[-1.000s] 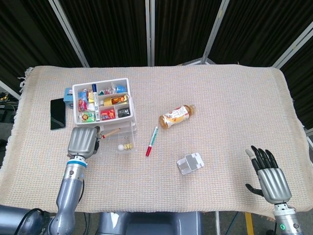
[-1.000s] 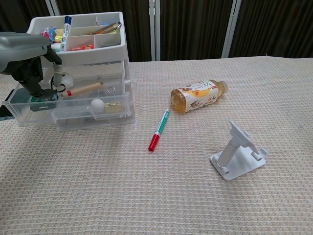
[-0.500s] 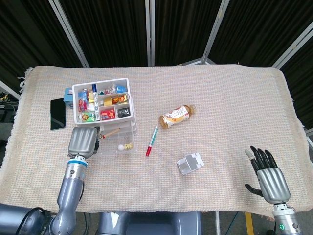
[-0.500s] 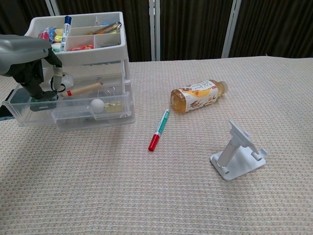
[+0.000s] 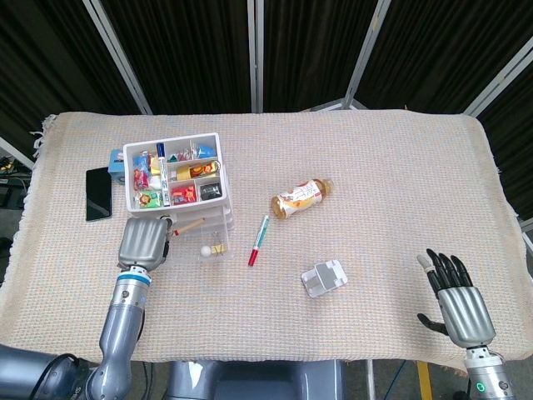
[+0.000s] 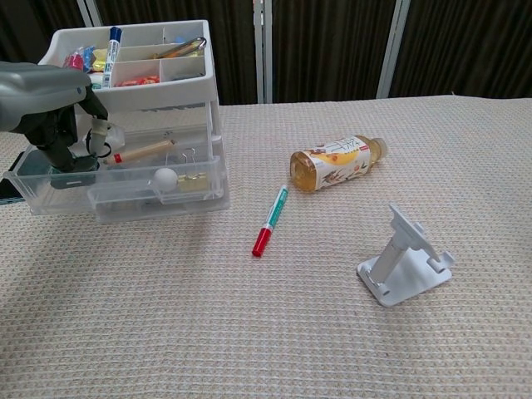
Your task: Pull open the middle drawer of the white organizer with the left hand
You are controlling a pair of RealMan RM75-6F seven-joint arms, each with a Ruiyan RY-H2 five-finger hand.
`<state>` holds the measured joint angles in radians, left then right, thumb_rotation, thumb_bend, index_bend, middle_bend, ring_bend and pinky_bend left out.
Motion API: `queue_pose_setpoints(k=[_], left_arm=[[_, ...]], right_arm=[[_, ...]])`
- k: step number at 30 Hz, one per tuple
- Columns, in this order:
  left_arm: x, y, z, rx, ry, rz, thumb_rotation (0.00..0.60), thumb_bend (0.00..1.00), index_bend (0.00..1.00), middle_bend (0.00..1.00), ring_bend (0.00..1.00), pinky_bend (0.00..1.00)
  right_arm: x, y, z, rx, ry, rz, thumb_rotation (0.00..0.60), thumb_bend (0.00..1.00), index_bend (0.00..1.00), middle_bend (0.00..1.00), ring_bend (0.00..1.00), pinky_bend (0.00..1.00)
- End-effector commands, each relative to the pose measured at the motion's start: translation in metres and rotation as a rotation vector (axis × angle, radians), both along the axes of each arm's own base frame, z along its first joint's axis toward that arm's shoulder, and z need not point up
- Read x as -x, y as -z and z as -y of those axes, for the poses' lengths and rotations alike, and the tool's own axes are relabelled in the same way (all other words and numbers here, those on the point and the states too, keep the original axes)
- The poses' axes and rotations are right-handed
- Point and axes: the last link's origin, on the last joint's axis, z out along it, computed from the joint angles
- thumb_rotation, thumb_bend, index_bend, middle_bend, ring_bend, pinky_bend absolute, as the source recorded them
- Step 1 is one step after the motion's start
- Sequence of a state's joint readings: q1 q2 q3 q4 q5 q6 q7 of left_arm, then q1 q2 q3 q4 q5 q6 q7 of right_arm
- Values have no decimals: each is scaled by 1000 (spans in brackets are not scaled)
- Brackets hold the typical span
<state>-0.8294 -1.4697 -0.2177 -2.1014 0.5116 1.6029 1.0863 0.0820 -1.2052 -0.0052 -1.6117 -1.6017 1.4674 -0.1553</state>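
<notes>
The white organizer (image 5: 175,171) stands at the table's left, its top tray full of small items. In the chest view, a clear drawer (image 6: 50,189) below the organizer's (image 6: 158,91) tray juts out toward me. My left hand (image 6: 46,96) hangs over that drawer with its dark fingers (image 6: 60,154) curled down onto it. The head view shows the left hand (image 5: 144,242) from above, covering the drawer's front. The same clear drawer also holds a white ball (image 6: 166,176) and clips. My right hand (image 5: 456,302) hovers at the near right edge, fingers spread and holding nothing.
A juice bottle (image 6: 337,162) lies on its side mid-table, with a red-capped green marker (image 6: 270,220) in front of it. A white phone stand (image 6: 403,266) sits to the right. A black phone (image 5: 98,193) and a blue object (image 5: 117,160) lie left of the organizer.
My left hand has shifted very slightly on the drawer. The drawer stays pulled out, and the right hand has not moved.
</notes>
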Motion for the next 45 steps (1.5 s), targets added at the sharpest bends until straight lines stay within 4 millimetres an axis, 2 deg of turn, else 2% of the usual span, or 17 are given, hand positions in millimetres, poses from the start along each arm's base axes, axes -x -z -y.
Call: queue_pose_setpoints(k=[1,6,9,45], left_arm=[[0,0,0,-1,1,3,600,454,559,1000,1000,916],[0,0,0,-1,4,3,600,559,570,1000,1000,916],[0,0,0,-2,7,6,600,577,574,1000,1000,916],[-19,-28,16,-36,96,61,600,582,604,1000,1000,916]], right_arm=[[0,0,0,-1,1,-1,600,14,76,0,0,0],[0,1,0,-3,2,-4,600,14,76,0,0,0],[0,1,0,-3,2,-4,600,13,76,0,0,0],[1,2,1,-4,9,-9,600,14,76,0,0,0]])
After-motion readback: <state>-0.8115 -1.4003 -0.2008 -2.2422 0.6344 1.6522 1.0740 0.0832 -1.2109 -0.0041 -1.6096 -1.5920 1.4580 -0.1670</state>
